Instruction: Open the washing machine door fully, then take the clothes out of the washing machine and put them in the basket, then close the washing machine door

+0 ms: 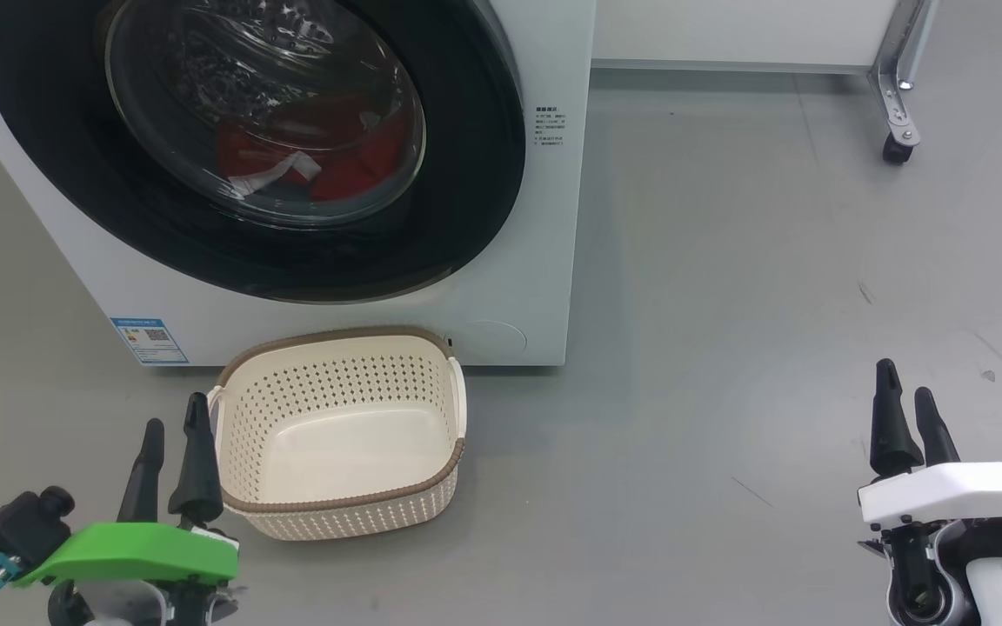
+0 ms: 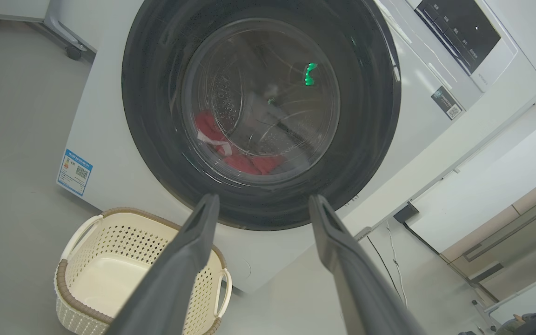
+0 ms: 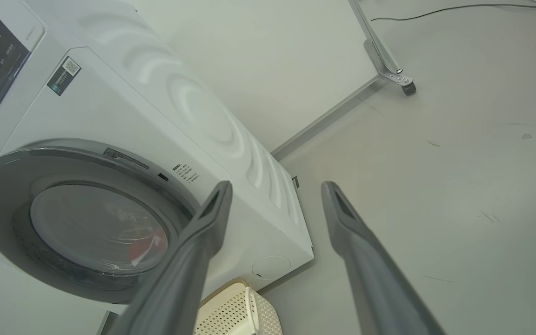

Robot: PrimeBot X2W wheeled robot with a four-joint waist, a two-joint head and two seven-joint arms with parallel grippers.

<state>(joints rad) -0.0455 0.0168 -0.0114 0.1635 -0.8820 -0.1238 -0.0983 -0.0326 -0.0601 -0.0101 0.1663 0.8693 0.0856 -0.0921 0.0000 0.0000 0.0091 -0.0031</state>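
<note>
We find the washing machine door (image 1: 266, 130) apparently shut against the washing machine (image 1: 544, 261), though a slight gap cannot be ruled out from these angles. The red clothes (image 1: 349, 178) lie low in the drum, seen through the glass. The basket (image 1: 353, 517) stands empty on the floor (image 1: 727, 304), close against the foot of the machine and below the door. We therefore judge the step in hand to be the first: opening the door, which has not yet been touched. The left hand (image 1: 175, 413) hangs low just beside the basket's left handle, fingers apart and holding nothing, and its wrist view looks up at the lower rim of the door. The right hand (image 1: 903, 380) sits well apart from the machine over bare floor, fingers likewise spread and empty. In the right wrist view a dark slot shows on the door's rim toward the machine's side panel. It may be the pull, but we cannot confirm this. We recommend hooking one finger behind the rim at that edge, drawing outward along the door's arc rather than straight back, and carrying the swing to its stop. The door's lower edge should be watched as it passes above the basket, as contact there could shift the basket.
</note>
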